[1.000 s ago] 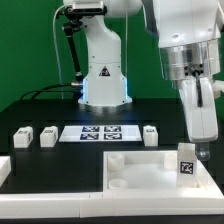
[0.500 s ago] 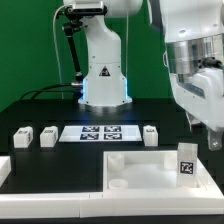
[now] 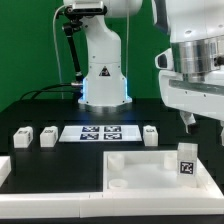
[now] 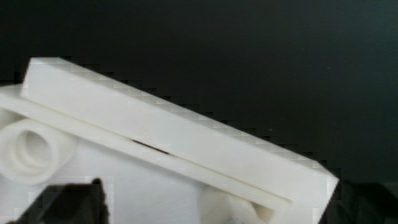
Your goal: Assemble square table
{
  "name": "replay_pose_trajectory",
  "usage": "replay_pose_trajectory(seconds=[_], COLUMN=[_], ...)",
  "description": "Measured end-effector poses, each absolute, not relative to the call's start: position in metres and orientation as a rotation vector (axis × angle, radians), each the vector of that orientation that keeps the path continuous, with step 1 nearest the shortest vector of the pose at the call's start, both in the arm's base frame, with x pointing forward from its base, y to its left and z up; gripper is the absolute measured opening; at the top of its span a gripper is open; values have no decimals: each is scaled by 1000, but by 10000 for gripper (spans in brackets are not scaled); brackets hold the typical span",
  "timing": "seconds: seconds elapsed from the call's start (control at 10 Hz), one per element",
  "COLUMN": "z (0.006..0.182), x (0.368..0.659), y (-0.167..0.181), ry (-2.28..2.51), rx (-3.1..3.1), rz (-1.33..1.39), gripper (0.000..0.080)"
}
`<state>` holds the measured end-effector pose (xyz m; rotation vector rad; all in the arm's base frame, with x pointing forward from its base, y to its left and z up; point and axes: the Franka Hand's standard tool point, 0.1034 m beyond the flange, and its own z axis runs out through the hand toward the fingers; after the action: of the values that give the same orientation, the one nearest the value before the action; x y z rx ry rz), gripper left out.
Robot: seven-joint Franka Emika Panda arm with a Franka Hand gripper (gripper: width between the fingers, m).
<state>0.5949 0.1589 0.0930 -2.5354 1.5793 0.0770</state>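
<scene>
The square table's white slab lies at the front, rim up, with round corner sockets. One tagged peg leg stands upright at its corner on the exterior view's right. Three more legs lie loose on the black table: two on the exterior view's left and one beside the marker board. My gripper hangs open above the standing leg, clear of it, holding nothing. In the wrist view the slab's rim and a socket fill the picture, with two dark fingers at the edge.
The marker board lies flat behind the slab. The arm's white base stands at the back centre. White border rails frame the work area at the front and on the exterior view's left.
My open gripper has drifted toward the exterior view's right. The leg stays upright on the slab.
</scene>
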Motion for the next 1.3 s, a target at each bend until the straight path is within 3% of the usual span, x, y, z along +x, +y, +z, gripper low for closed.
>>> replay_pose_trajectory(seconds=[0.1,0.4,1.0,1.3], z=[91,58,55,46], x=[592,524,518,471], y=[159,136,133,118], ry=[1437,1019,428,172], rx=[-2617,-2845,-2999,-3045], rz=[58,38,17,172], gripper=[649,649,649,649])
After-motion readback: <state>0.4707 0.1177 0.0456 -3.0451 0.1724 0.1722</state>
